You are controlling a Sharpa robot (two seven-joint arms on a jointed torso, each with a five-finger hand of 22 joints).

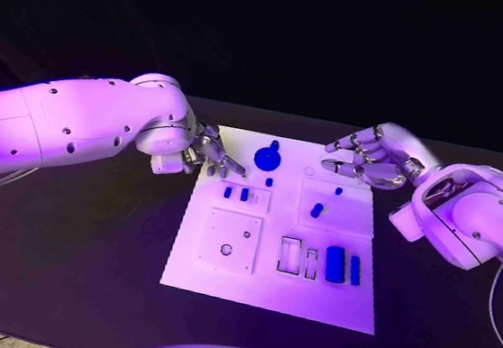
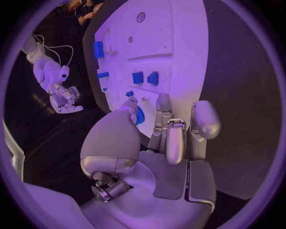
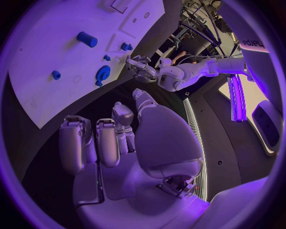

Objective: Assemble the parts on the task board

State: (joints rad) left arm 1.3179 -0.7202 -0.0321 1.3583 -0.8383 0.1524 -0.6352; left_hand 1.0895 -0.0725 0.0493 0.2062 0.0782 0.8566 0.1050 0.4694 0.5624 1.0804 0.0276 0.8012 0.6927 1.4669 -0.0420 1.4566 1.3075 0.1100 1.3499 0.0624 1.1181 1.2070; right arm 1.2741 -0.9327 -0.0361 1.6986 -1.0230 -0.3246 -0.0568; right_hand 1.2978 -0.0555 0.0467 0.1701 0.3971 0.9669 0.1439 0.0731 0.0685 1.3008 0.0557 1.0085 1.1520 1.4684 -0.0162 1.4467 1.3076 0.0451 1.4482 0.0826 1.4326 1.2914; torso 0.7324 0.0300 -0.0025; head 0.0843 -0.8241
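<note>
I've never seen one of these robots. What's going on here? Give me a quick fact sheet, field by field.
Setting: black table with a white board in the middle
Blue pieces: a round knob near the board's far edge, two small blocks side by side below it, two long bars beside the empty slots at the right
Left hand: over the board's far left corner, fingers apart, holding nothing
Right hand: over the board's far right corner, fingers curled but apart, holding nothing
Progress: no piece held at the moment
</note>
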